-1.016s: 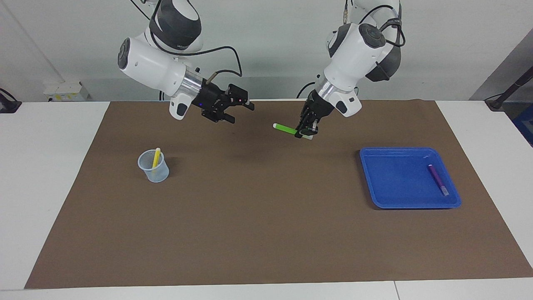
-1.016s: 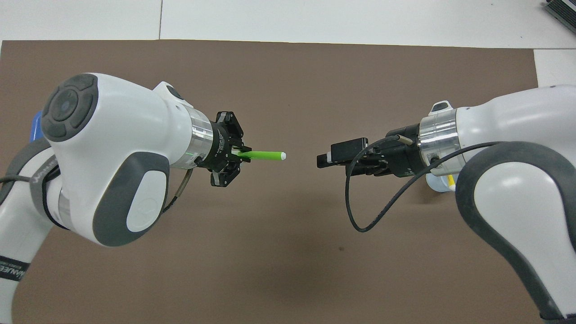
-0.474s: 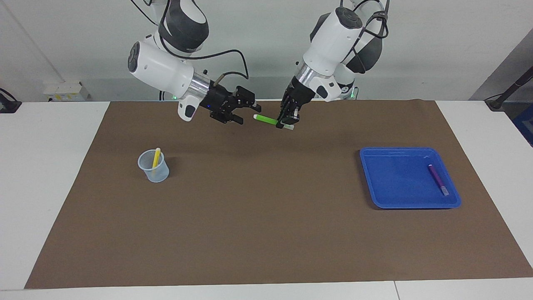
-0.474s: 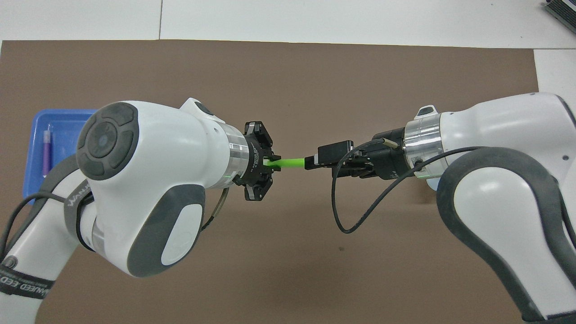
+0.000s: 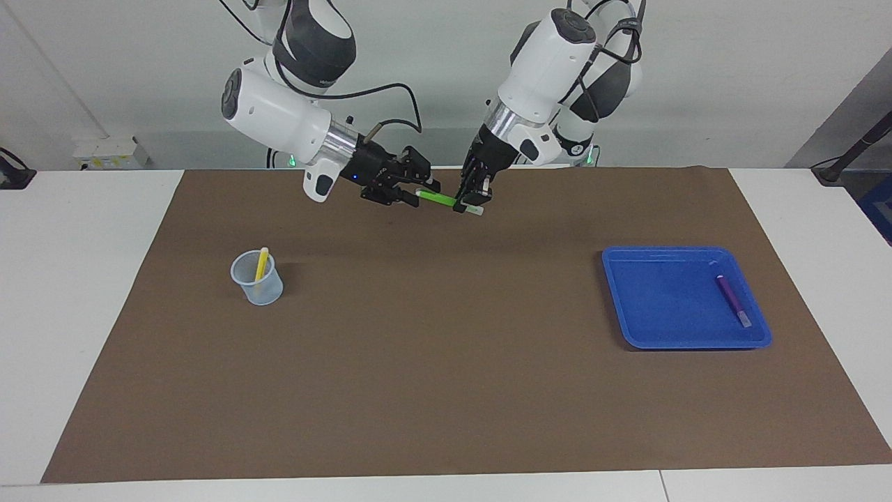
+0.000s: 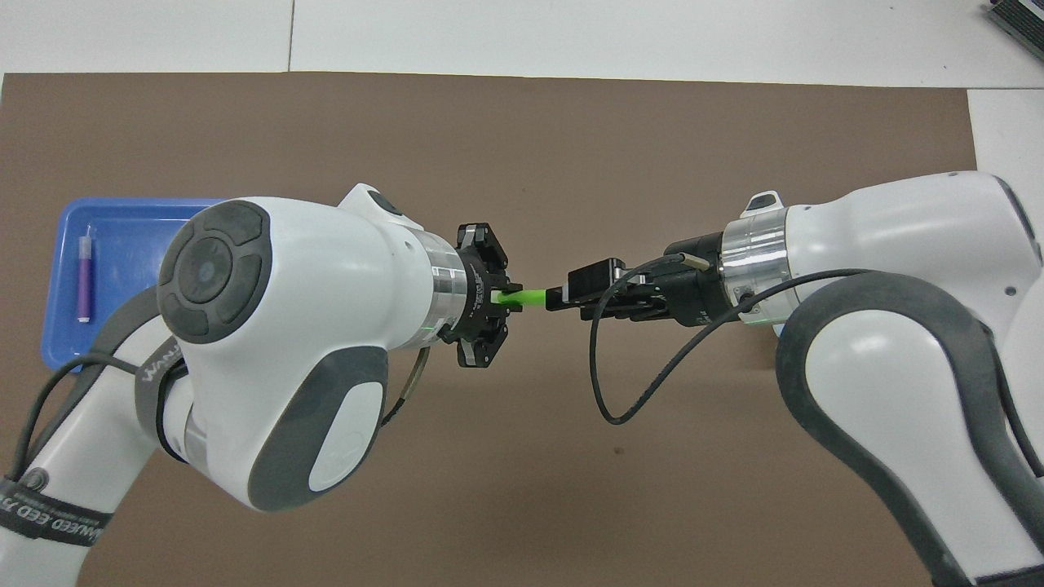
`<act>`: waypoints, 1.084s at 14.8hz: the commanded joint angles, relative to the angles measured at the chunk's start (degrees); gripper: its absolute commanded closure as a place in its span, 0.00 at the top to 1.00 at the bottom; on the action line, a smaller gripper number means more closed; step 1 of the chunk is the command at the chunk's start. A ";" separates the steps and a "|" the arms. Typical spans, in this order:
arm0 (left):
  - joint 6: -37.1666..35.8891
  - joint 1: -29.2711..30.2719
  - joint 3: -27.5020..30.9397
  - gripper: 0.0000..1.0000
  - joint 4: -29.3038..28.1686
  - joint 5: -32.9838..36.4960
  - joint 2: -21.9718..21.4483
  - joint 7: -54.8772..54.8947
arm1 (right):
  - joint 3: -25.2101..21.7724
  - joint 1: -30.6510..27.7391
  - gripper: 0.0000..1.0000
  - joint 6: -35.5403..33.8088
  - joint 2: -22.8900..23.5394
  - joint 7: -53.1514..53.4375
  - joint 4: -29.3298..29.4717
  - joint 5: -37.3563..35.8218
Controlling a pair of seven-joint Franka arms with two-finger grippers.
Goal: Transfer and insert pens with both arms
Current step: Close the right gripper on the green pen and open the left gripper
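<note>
Over the brown mat (image 5: 446,362) on the surface, the left hand (image 5: 471,202) grips the green pen (image 5: 437,199) level in the air; the right hand (image 5: 411,189) is at its free end, whether open or closed I cannot tell. Tray (image 5: 655,307) holds the purple pen (image 5: 732,298), cup (image 5: 259,287) the yellow pen (image 5: 261,263).

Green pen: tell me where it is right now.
The green pen is in the air over the brown mat, near the robots' edge, held by the left hand, its free end reaching into the right hand.
</note>
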 commanded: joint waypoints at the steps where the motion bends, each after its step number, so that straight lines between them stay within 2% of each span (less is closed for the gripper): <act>1: 1.56 -0.66 0.64 0.00 -1.41 -0.75 -0.95 -0.64 | 0.04 0.20 0.46 1.07 -0.19 0.42 -0.54 1.69; 2: 1.56 -0.66 0.64 0.00 -1.41 -0.75 -0.95 -0.55 | 0.04 0.20 0.35 0.99 -0.19 0.42 -0.54 1.69; 5: 1.56 -0.74 0.64 0.00 -1.85 -0.75 -1.21 -0.64 | 0.04 0.20 0.24 0.90 -0.19 0.42 -0.54 1.69; 6: 1.56 -0.74 0.64 0.00 -1.85 -0.75 -1.21 -0.55 | 0.04 0.20 0.15 0.98 -0.19 0.42 -0.54 1.69; 8: 1.56 -0.74 0.64 0.00 -2.11 -0.75 -1.30 -0.55 | 0.04 0.20 0.09 0.90 -0.19 0.42 -0.54 1.69; 9: 1.56 -0.74 0.64 0.00 -2.11 -0.75 -1.30 -0.55 | 0.04 0.20 0.02 0.90 -0.19 0.42 -0.54 1.69; 16: 1.29 -0.83 0.64 0.00 -2.11 -0.75 -1.30 -0.47 | -0.05 0.20 0.00 0.19 -0.19 1.39 -0.27 1.51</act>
